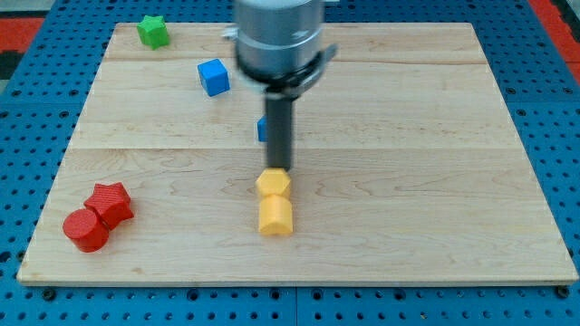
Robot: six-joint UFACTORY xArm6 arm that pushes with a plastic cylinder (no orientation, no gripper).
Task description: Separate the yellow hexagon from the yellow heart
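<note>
Two yellow blocks sit touching near the board's lower middle. The upper one (pixel 273 184) looks like the yellow hexagon and the lower one (pixel 275 216) like the yellow heart, though the shapes are hard to tell apart. My tip (pixel 280 169) stands right at the top edge of the upper yellow block, touching or nearly touching it. The rod rises from there to the arm's grey body (pixel 277 36) at the view's top.
A blue block (pixel 262 129) is partly hidden behind the rod. A blue cube (pixel 214 77) lies upper left, a green star (pixel 153 32) at the top left corner. A red star (pixel 111 203) and a red cylinder (pixel 86 229) touch at lower left. The wooden board (pixel 435 181) lies on blue pegboard.
</note>
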